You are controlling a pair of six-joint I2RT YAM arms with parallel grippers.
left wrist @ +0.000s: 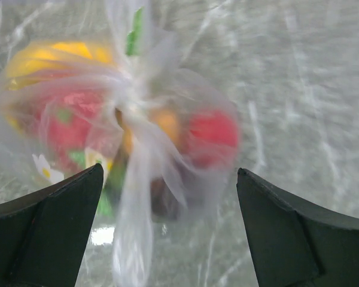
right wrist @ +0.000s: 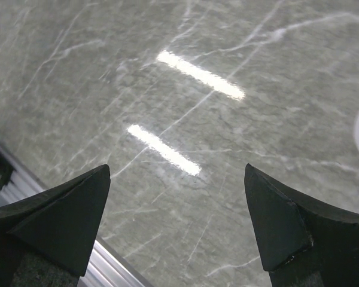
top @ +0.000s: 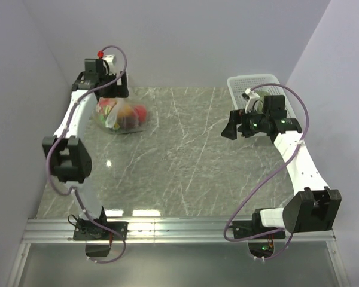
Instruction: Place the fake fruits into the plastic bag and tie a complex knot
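Black fingers (left wrist: 54, 233) of the left end effector (left wrist: 169, 170) fill the lower corners of the left wrist view, spread wide with nothing gripped between them. Just beyond them the plastic bag (left wrist: 137, 149) lies on the desk (left wrist: 311, 89), its neck gathered into a twisted bunch (left wrist: 134, 98) at the centre of the frame, with a loose tail of film running down toward the bottom edge between the 2 fingers. Through the blurred film the fake fruits show: a yellow piece (left wrist: 54, 57) at upper left, a magenta-red piece (left wrist: 72, 125) below it, an orange piece (left wrist: 164, 122) in the middle and a red ball (left wrist: 212, 137) to the right. In the top view the bag (top: 119, 113) sits in the upper left of the frame, just beside the left end effector (top: 107, 84). The right end effector (top: 230, 128) hangs well apart at right of centre, near a white basket (top: 257, 84) in the upper right. Its wrist view shows its jaws (right wrist: 176, 167) equally wide and holding nothing, above bare grey marbled desk.
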